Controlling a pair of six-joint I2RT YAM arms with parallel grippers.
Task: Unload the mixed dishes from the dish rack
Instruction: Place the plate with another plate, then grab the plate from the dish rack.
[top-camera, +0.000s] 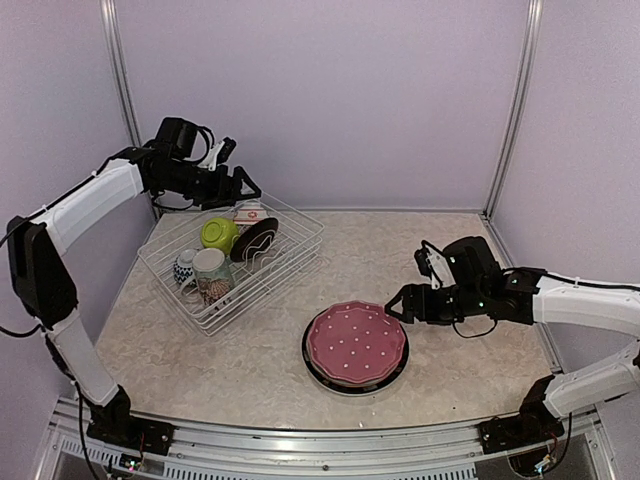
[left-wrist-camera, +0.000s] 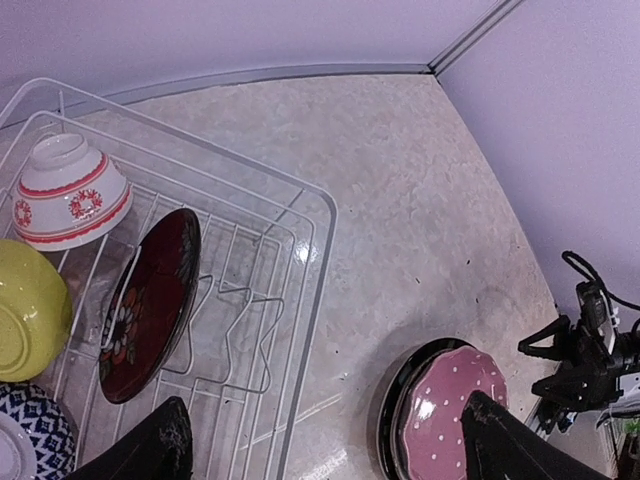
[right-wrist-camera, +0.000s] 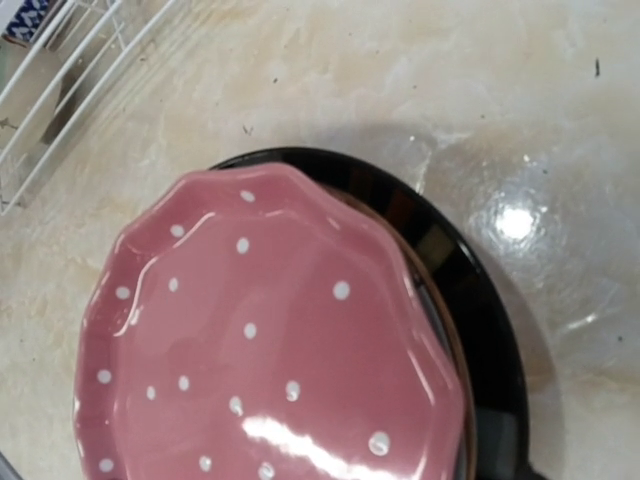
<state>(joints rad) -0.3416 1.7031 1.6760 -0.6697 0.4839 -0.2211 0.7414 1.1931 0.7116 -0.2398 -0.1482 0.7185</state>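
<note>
Though near pink plate (top-camera: 355, 343), right gripper (top-camera: 397, 303) wide, empty; left gripper (top-camera: 246, 190) likewise over dish rack (top-camera: 270, 285).

Gotta be a robot lab test cell, not a kitchen: plain lilac wall panels (top-camera: 320, 100) beyond the left gripper (top-camera: 250, 188), silver aluminium frame posts (top-camera: 510, 110), beige marble-look tabletop (top-camera: 400, 245) under the right gripper (top-camera: 397, 305), arm bases (top-camera: 118, 420) on a grey metal rail (top-camera: 300, 445).

Both arms share 1 look. The left arm (top-camera: 95, 195) and the right arm (top-camera: 590, 298) each have glossy white link shells joined by black joint housings, on a black base. Behind each pair of black jaws sits a chunky black wrist block, with thin black cables looping beside it. The left fingers (left-wrist-camera: 160, 448) are matte black wedges.
</note>
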